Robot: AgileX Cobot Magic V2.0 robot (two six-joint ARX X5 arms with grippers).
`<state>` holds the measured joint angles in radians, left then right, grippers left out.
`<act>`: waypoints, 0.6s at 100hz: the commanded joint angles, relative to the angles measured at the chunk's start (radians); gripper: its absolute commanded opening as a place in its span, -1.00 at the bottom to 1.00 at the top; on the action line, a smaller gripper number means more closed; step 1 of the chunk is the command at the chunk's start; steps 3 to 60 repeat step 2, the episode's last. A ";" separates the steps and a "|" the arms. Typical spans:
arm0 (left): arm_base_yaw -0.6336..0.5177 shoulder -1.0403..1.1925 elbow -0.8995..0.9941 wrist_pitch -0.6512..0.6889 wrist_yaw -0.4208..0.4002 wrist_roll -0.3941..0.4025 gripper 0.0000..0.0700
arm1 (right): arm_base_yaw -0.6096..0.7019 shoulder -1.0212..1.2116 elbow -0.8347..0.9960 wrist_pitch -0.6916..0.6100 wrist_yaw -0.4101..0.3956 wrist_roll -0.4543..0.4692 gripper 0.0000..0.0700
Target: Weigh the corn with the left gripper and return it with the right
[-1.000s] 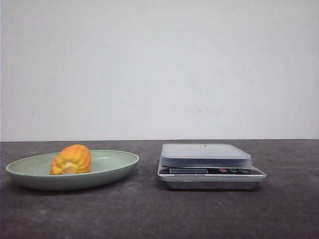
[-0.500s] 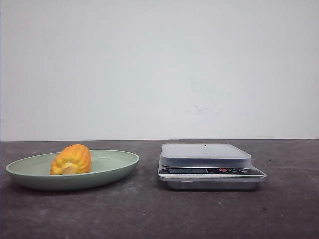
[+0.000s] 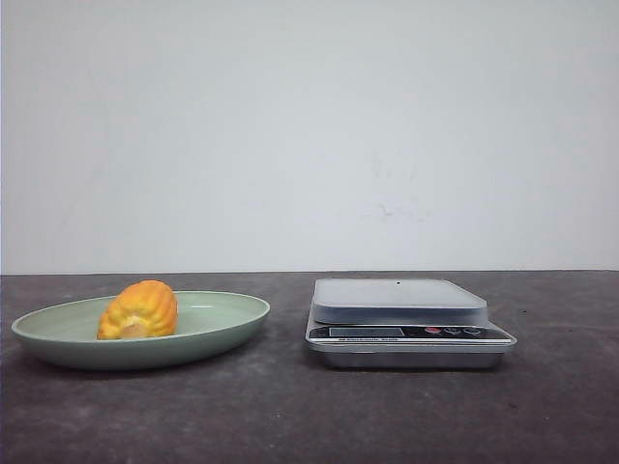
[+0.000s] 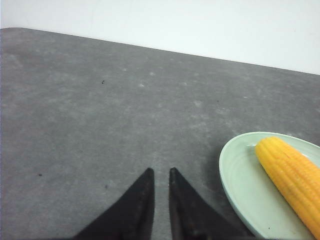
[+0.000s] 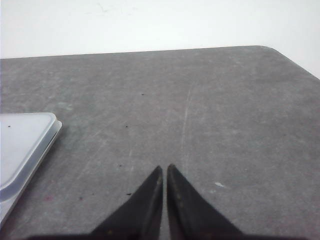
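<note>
I am holding my left tool [image 4: 160, 175] low over the table [image 4: 100, 115], its tips nearly together with only a thin gap between them, gripping nothing. My right tool [image 5: 164, 171] is sitting likewise over bare table, tips all but touching, also empty.

The corn [image 4: 292, 175] is lying on its side in the plate [image 4: 237, 185], just to the right of my left tool and a little ahead of it, clear of the tips. In the front view the corn [image 3: 140, 309] is resting near the middle of the plate [image 3: 232, 319], with the scale [image 3: 401, 304] standing apart to the plate's right. The scale's platform edge [image 5: 25, 145] is showing to the left of my right tool.

Risks, as I judge them:
- My left tool is nearly closed; reaching for the corn without opening wide first would be pushing it along the plate, not gripping it.
- The corn is rounded and lying on a smooth, dished surface, so an off-centre pinch is likely to be rolling it away or squeezing it out.
- A descent too near the plate rim could be tipping or sliding the plate.
- A heavy or off-centre placement on the scale may be letting the corn roll off the platform.
</note>
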<state>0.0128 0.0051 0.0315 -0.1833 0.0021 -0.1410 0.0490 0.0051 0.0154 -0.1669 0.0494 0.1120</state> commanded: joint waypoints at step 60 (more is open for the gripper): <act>0.002 0.000 -0.017 -0.005 0.002 0.014 -0.99 | -0.001 -0.001 -0.005 0.010 0.003 0.010 -0.98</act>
